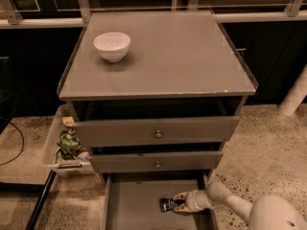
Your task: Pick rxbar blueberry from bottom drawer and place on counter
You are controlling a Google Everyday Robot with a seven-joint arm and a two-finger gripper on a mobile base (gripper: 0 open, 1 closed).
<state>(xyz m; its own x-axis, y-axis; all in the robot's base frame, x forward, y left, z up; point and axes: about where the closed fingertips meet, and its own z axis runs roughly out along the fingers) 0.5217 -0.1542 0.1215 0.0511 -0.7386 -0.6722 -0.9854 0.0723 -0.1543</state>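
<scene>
1. The arm comes in low from the right foreground. This puts the end effector inside the open bottom drawer, just above its floor, which is the height a flat item needs.
2. The snack bar, in a dark wrapper with pale print, lies flat on the drawer floor right at the tip of the end effector. Its right end seems to sit within the grasp, but I cannot tell whether the end effector is clamped on it or merely set apart around it.
3. The drawer is pulled out towards the viewer, probably so its floor can be reached from the front.
4. Just above and behind the end effector are the two knobbed drawers. They overhang, so a lift would likely have to draw forward before rising.
5. Well off to the left of the end effector, a pale bin of crumpled wrappers sits beside the cabinet.
6. Farthest and highest is the bench, where the bar is to go. A white bowl stands at its far left, and the grey stretch to the bowl's right looks the natural landing spot.
</scene>
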